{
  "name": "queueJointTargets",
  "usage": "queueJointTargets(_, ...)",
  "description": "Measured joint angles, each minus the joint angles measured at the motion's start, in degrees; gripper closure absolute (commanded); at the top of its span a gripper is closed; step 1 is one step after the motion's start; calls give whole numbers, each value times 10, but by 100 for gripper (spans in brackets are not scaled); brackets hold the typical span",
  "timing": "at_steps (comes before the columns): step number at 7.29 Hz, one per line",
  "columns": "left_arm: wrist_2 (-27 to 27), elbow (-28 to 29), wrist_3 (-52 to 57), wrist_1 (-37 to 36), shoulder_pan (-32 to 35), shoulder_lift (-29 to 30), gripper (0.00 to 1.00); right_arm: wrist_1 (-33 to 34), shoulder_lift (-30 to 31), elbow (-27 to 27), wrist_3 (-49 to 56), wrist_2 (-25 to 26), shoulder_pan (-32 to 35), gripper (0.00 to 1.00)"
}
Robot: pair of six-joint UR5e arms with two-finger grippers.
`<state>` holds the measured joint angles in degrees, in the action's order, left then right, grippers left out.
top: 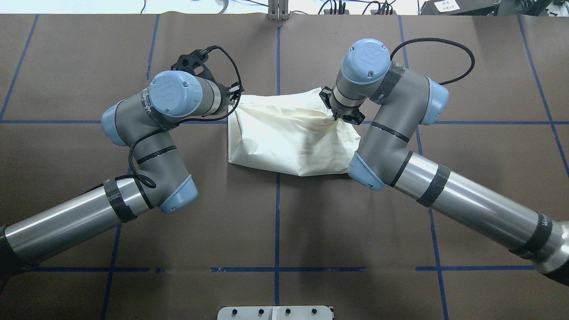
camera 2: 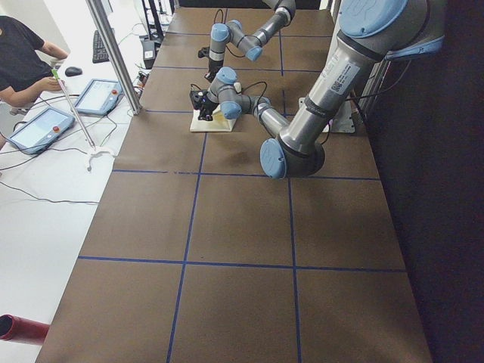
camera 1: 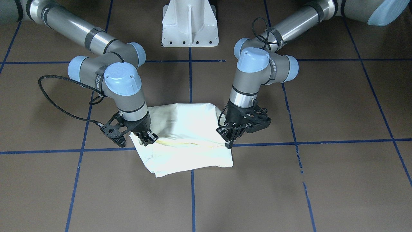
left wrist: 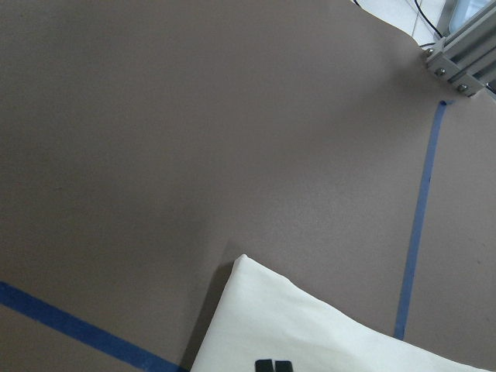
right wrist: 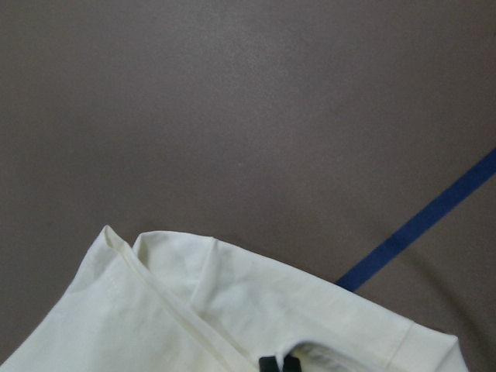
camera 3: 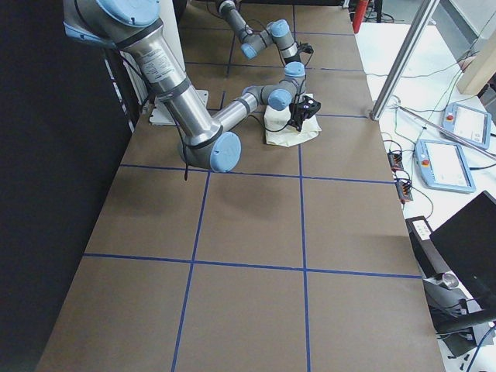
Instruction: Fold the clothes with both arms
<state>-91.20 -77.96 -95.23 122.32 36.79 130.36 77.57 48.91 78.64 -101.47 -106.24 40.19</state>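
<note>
The cream shirt [camera 1: 190, 135] lies folded in a rough rectangle at the table's middle, and its print is hidden. It also shows in the overhead view [top: 289, 138]. My left gripper [camera 1: 229, 141] stands at the shirt's edge, on the right in the front-facing view. Its pads are together at the bottom of the left wrist view [left wrist: 273, 364], over the cloth [left wrist: 310, 333]. My right gripper [camera 1: 147, 138] is at the opposite edge. Its fingertips [right wrist: 277, 362] pinch a fold of the shirt [right wrist: 155, 318]. The cloth puckers toward this gripper in the overhead view [top: 338, 116].
The white pedestal base [camera 1: 190, 24] stands behind the shirt. Blue tape lines [camera 1: 322, 141] cross the brown table. In the exterior left view an operator [camera 2: 23, 53], tablets [camera 2: 38, 128] and a metal post [camera 2: 113, 53] are to the left of the table.
</note>
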Motion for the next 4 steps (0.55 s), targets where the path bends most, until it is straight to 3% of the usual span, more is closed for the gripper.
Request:
queueJointTargets(1, 6, 17, 3, 16, 1, 2, 70, -2, -5, -12, 2, 0, 0, 100)
queueJointTargets(2, 8, 25, 13, 24, 5, 4, 66, -6, -8, -20, 3, 1, 1, 100)
queueJointTargets(3, 3, 27, 31, 31, 20, 4, 66, -8, -9, -23, 4, 1, 1, 100)
queueJointTargets(4, -21, 27, 51, 45, 45, 1, 86, -9, -9, -25, 5, 1, 1, 100)
